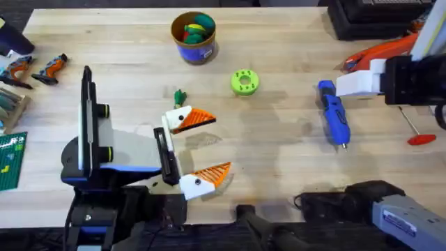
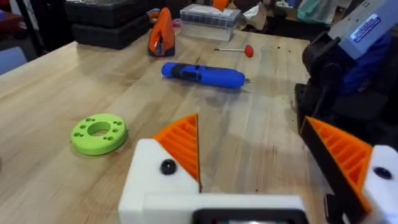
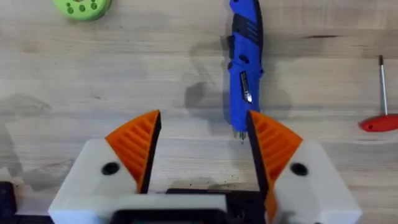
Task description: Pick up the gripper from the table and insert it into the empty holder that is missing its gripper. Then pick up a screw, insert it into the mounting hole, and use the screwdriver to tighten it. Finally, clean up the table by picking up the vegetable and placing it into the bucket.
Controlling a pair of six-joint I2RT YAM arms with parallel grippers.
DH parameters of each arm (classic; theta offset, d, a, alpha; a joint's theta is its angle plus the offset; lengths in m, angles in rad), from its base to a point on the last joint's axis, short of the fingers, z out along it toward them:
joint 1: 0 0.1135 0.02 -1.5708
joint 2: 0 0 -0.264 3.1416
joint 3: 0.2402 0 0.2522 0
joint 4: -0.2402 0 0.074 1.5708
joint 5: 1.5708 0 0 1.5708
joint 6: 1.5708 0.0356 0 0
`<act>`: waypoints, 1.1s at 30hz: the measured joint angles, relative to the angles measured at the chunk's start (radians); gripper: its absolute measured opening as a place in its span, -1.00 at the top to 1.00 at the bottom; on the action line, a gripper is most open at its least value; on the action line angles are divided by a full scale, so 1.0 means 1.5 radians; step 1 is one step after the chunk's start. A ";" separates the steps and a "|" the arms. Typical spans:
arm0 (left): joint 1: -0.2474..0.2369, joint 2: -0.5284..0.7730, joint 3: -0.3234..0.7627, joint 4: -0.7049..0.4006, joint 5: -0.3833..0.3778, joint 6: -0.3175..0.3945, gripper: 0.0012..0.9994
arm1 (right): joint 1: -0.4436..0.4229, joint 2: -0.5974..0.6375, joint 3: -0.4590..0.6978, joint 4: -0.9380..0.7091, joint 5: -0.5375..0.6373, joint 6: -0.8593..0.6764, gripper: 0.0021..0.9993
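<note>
The blue screwdriver point(image 1: 333, 112) lies flat on the table point(image 1: 279, 160), long axis running away from the arm bases, metal tip toward them. One screwdriver, one green disc point(image 1: 244, 81) off to its left, one red-handled rod point(image 1: 416, 129) to its right. The right gripper point(image 3: 199, 146) hovers spread wide, empty, the screwdriver's tip just beside one finger. The left gripper point(image 1: 202, 146), well left of the screwdriver, is also spread and empty.

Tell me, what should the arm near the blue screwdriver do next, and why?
Probably ease the right gripper forward and down over the screwdriver's body. Its fingers are open and hold nothing, and the screwdriver lies flat on the table just ahead of them, its tip beside one finger.
</note>
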 joint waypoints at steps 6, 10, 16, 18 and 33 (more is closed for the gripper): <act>0.000 0.000 0.000 0.000 0.000 0.000 -0.97 | 0.000 0.002 0.000 -0.001 0.000 0.002 -0.59; 0.000 0.000 0.000 0.000 0.000 0.000 -0.97 | 0.000 0.002 -0.001 -0.002 0.000 0.002 -0.59; 0.000 0.000 0.000 0.000 0.000 0.000 0.68 | 0.000 0.002 -0.001 -0.017 0.000 0.002 -0.59; 0.000 0.000 0.000 0.000 0.000 0.003 0.97 | 0.000 0.002 -0.001 -0.017 0.003 0.002 -0.59; 0.000 0.000 0.000 0.000 0.000 0.003 0.97 | -0.045 0.038 -0.019 0.028 0.045 0.002 -0.59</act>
